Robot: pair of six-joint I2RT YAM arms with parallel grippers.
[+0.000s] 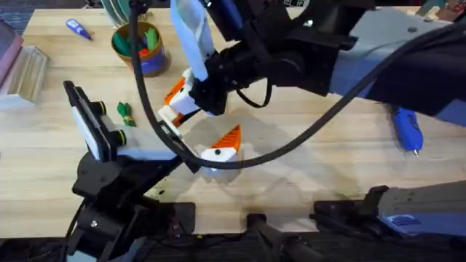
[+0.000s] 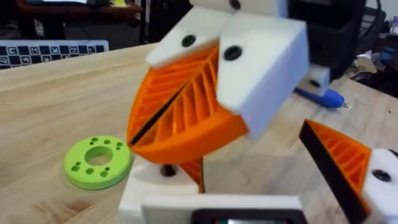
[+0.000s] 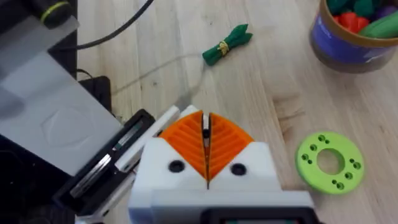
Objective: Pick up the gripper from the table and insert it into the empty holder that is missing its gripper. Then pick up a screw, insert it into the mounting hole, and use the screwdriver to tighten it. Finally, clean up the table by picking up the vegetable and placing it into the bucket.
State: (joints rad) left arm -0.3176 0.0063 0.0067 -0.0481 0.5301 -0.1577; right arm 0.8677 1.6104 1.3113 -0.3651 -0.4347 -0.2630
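the right gripper (image 1: pixel 178 102) hung over the middle of the table (image 1: pixel 306 175), its two orange ribbed pads (image 3: pixel 206 144) pressed together with only a thin dark seam between them, nothing visibly caught in that seam. the left gripper (image 1: pixel 222 145) sat just below it in the overhead view, fingers apart: one orange pad (image 2: pixel 339 158) on its white mount stood off to the side, while its other white mount (image 2: pixel 152 186) lay low under the right gripper's closed tips. whether that lower mount carried a pad was hard to tell, since the right gripper hid most of it. the loose dark green vegetable (image 1: pixel 125 113) lay on open wood near the left arm, well apart from the bucket (image 1: pixel 140 45) at the far edge, which held green and red toy pieces. the blue screwdriver (image 1: pixel 408 129) lay alone on the right side with free board around it. a lime-green disc (image 3: pixel 329 162) lay on the wood near the bucket; in the overhead view the arms covered it. a small blue-purple tool (image 1: pixel 79 29) lay near the far left corner. no screw could be made out.
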